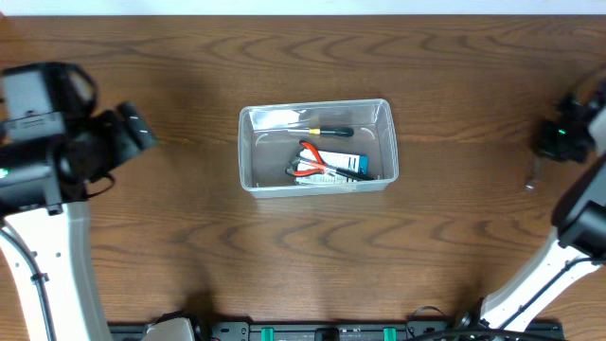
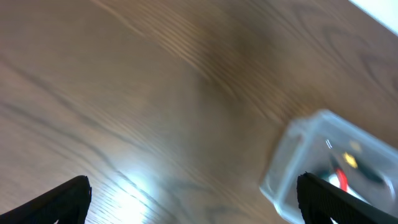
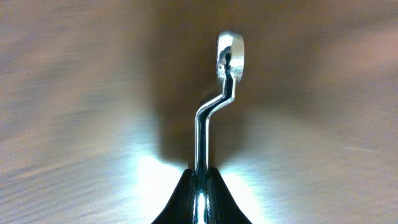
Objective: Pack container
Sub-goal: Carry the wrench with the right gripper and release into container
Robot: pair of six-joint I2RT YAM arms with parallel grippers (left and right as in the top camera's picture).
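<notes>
- The container (image 1: 317, 147) sits at mid-bench (image 1: 189, 246), between the 2 arms, open side up so tools can go in from above.
- 4 things lie in it: a screwdriver (image 1: 327, 131) along the far wall, and red pliers (image 1: 311, 161), a white-and-blue box (image 1: 343, 164) and a second screwdriver by the near wall. All lie flat, and the left end of the floor is bare.
- The right hand (image 3: 202, 180) is clenched on the shank of a chrome wrench (image 3: 214, 106), well to the right of the container. With the grip low on the shank, the ring end juts forward, so it could enter the container first.
- I cannot tell whether the wrench is clear of the bench.
- The left hand (image 2: 193, 202) is released, its fingers wide with nothing between them. It is near the bench's left side and faces the container, probably to keep out of the way.
- In my judgement the wrench is the next item to pack. The carry must clear the rim and end over the bare floor.
</notes>
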